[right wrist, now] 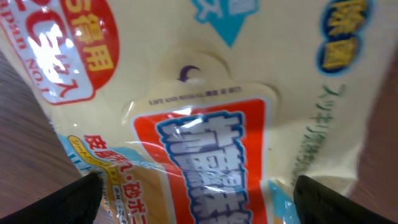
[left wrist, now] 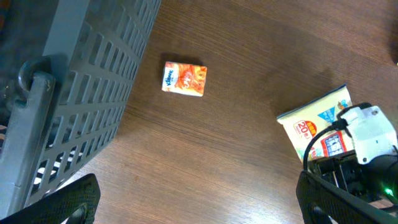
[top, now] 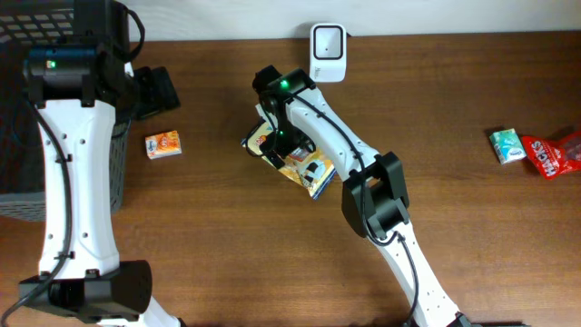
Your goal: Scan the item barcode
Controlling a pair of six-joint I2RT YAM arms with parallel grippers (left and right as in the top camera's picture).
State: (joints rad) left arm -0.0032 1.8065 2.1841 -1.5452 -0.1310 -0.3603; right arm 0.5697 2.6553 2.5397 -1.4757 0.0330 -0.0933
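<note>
Fingers (right wrist: 62, 199) of the right gripper (right wrist: 199, 208) stand wide apart, poised close over a pale yellow soft plastic pack (right wrist: 205, 93) with a red-and-white label and blue printing; whether the tips touch it cannot be told from the wrist view. Seen from overhead, the pack lies flat on the brown wooden table (top: 454, 91) near its middle, partly hidden beneath the right arm's wrist, with one corner pointing toward the table's near side. A white boxy barcode scanner (top: 327, 50) stands at the far edge of the table, near the pack but apart from it. The left gripper (left wrist: 199, 208) hangs above the left part of the table, its black fingers (left wrist: 68, 202) likewise spread wide with nothing between them. Below it lies a small orange cardboard box (left wrist: 184, 78), flat on the wood, beside a grey slatted plastic basket (left wrist: 81, 93) that fills the table's left edge. At the far right of the overhead view, well apart from both arms, a small teal packet (top: 507, 145) lies just beside a red foil bag (top: 554, 154).
</note>
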